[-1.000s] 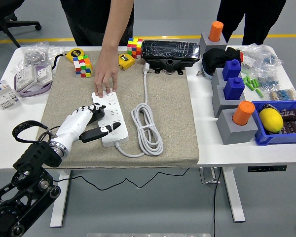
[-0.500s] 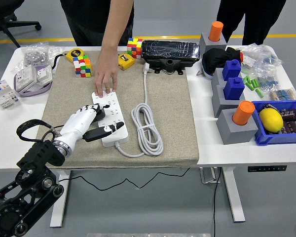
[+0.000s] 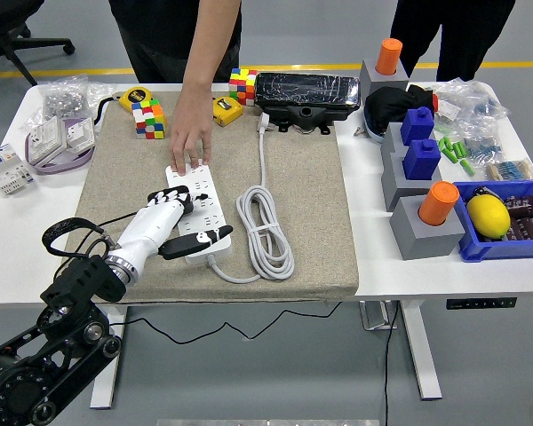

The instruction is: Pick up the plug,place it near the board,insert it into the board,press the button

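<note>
Head view: the left hand (image 3: 173,217) lies over the white power strip (image 3: 195,213), fingers spread across its near sockets, thumb along its near end; whether it holds a plug is hidden. The strip runs away from the robot toward a person's hand (image 3: 189,142) pressing its far end

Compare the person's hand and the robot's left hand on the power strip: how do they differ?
The person's hand comes from the far side and presses fingertips down on the far end of the power strip; the left hand comes from the near left and lies over the strip's near half. The person's hand is bare; the left hand is white with black fingertips. Both are on the same strip, and the person's hand holds no plug.
</note>
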Tool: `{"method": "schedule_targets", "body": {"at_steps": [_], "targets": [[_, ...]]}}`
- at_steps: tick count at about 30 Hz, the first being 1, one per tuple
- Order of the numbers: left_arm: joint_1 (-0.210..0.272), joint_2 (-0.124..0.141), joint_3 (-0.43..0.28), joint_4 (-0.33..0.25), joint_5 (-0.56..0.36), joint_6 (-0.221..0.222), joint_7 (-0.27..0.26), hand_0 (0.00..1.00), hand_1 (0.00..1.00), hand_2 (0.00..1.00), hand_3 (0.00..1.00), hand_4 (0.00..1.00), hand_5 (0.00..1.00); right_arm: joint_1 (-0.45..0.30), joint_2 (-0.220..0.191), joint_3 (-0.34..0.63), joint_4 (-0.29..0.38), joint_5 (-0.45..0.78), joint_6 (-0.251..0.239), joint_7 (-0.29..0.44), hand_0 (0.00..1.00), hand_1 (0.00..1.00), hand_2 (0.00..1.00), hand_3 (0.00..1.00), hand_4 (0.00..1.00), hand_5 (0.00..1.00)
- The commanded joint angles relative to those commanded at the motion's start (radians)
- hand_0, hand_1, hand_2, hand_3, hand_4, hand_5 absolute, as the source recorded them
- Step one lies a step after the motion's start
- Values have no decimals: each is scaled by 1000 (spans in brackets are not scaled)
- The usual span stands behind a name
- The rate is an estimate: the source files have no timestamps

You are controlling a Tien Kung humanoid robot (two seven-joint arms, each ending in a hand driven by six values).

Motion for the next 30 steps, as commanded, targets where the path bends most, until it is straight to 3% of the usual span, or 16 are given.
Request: {"method": "schedule_targets", "body": {"at_steps": [17,30], "targets": [[1,7,2,-7,10,6,-4,998,946,919,883,998,998,-4,0,-4,0,3,-1,0,824,765,754,794,998,998],[-31,21,-3,-62,41,18,2,998,939,910,877,998,998,0,0,-8,0,5,-1,-1,824,764,754,793,998,998]]}}
